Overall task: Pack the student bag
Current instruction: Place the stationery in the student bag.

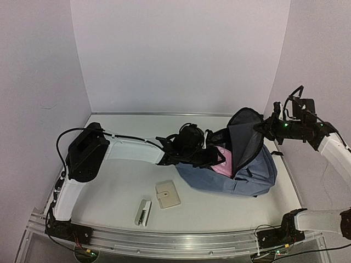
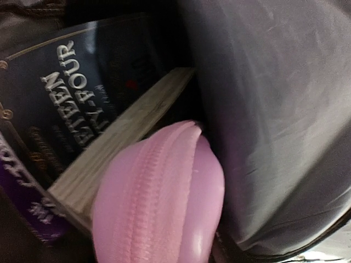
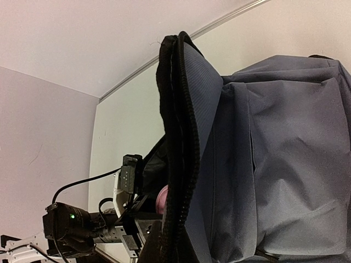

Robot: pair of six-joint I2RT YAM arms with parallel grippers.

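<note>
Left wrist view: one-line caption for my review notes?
Pink zipped pencil case lying against a dark-covered book inside the student bag.

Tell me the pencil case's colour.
The pencil case is pink, clearest in the left wrist view.

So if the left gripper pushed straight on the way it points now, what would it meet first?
The left gripper would most likely meet the book or the inside of the student bag first, with the pink pencil case already between its fingers. Its fingers are out of view, so the gap is unclear.
</note>
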